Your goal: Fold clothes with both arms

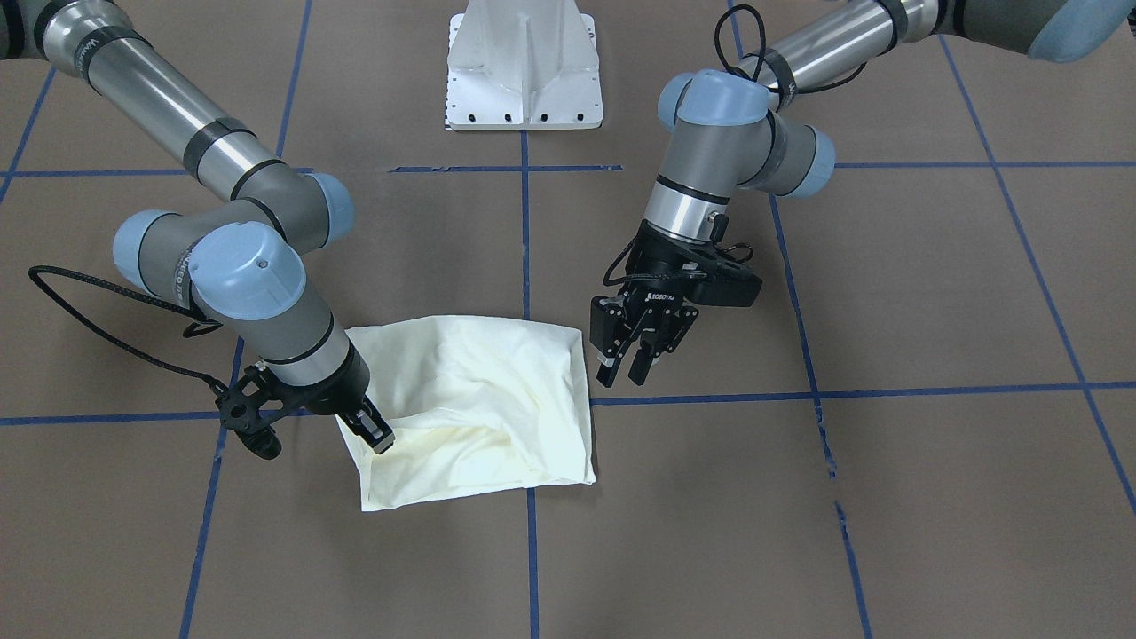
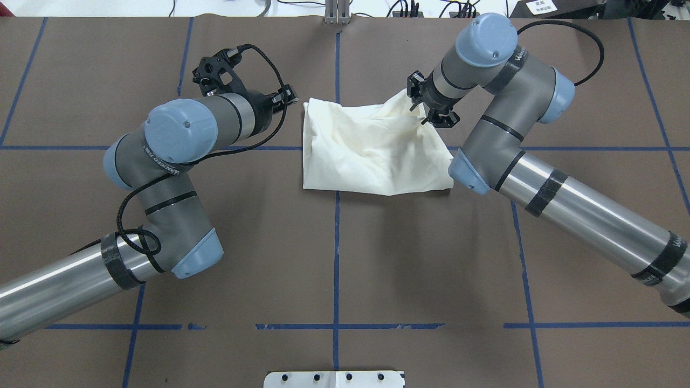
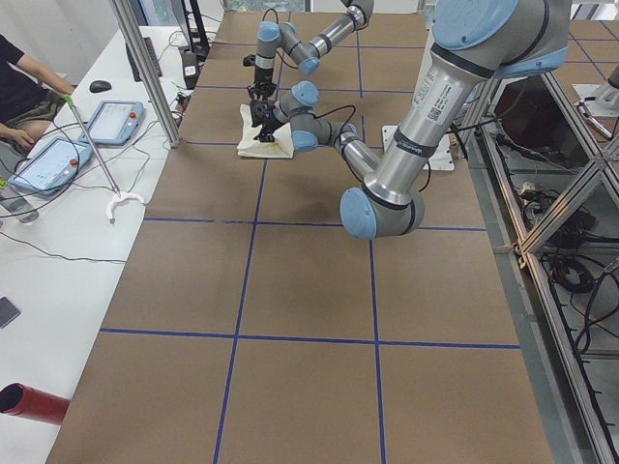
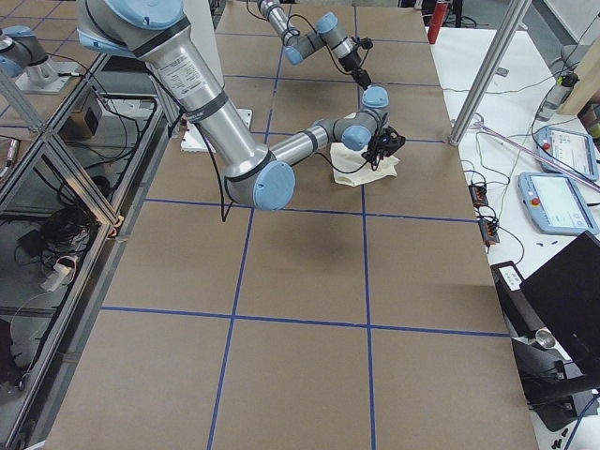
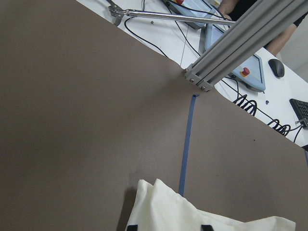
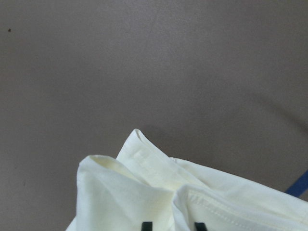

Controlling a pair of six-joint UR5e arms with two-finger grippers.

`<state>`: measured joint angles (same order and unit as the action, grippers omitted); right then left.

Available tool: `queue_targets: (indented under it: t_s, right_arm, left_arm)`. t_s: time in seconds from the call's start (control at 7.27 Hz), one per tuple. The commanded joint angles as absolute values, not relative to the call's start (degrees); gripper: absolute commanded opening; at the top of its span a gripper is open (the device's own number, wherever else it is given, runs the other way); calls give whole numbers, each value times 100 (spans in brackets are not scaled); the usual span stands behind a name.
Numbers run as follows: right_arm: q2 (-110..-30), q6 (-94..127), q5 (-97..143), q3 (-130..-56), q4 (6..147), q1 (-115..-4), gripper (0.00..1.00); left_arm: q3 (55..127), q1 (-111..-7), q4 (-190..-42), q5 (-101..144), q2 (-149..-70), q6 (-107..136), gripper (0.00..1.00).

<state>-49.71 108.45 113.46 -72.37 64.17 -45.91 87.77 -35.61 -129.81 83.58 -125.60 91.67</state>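
The cream shirt (image 1: 479,399) lies folded into a rough rectangle at the far middle of the table (image 2: 334,253), plain side up; its print is hidden. My right gripper (image 1: 380,437) is closing on the shirt's far right corner. In the right wrist view the cloth (image 6: 144,187) bunches between the fingertips (image 6: 147,225). My left gripper (image 1: 626,373) is open and empty, well above the table beside the shirt's left edge (image 2: 307,140). The left wrist view shows the shirt corner (image 5: 183,216) below its spread fingertips (image 5: 207,227).
The white pedestal base (image 1: 524,71) stands at the robot's side of the table. Blue tape lines (image 2: 337,258) grid the brown surface. Beyond the far edge are an aluminium post (image 5: 226,48), cables, tablets (image 3: 58,159) and a seated person (image 3: 19,82).
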Motion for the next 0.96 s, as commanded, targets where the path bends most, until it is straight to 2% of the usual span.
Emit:
queue_targets:
  t_s: [0.0,0.14,0.41,0.55,0.69,0.82]
  right_arm:
    - [-4949,10575,11408,-7233,6416,-4588,0]
    - [-4913,10269,11408,-7146,6416,-4605,0]
    - [-4327,9950,11408,-6376,6416,-4824,0]
    - [-4298,9801,11408,-6329,6416,-4912,0]
    - [-4280,9765,11408,-6302,6416,-4930,0]
    - [-4228,9765,11408,-6241,6416,-4931,0]
  left_arm:
    - [8771,-3551,-12981,8367,-12560,9167,53]
    - [8763,-3542,-12990,8367,-12560,9167,53]
    - [8580,-3403,-13034,8367,-12560,9289,51]
    - [8335,-3262,-13043,8358,-12560,9612,33]
    - [8202,-3217,-13182,8367,-12542,9607,0]
    - [7791,-3121,-13767,8367,-12481,9598,0]
